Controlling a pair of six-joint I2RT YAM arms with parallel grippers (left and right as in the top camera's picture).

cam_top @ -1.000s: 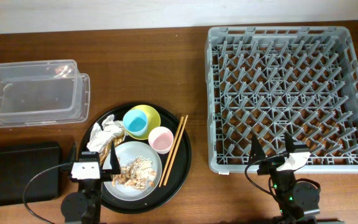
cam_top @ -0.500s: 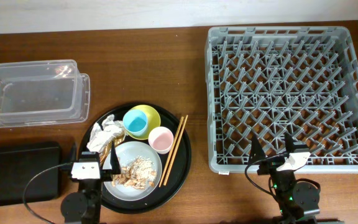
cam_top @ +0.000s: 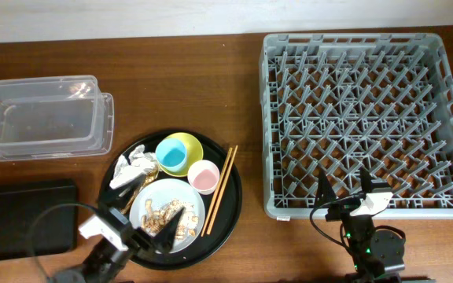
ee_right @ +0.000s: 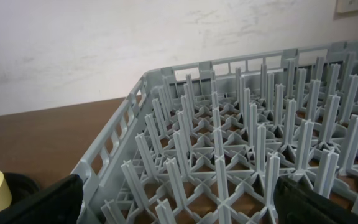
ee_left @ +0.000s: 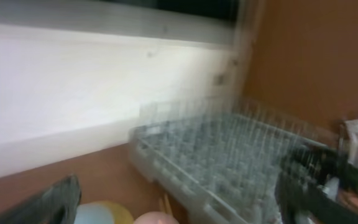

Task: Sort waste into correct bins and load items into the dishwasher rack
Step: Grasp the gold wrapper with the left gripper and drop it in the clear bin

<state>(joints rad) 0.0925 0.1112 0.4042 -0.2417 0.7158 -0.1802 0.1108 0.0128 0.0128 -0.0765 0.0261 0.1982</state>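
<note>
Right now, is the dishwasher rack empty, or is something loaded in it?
Empty. The overhead view shows only bare upright pegs across the dishwasher rack; nothing stands in it.

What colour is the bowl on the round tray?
The bowl is yellow, clearest in the overhead view.

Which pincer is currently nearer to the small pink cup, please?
Left. The left pincer is over the plate, close to the pink cup; the right pincer is far across, at the dishwasher rack's near edge.
</note>
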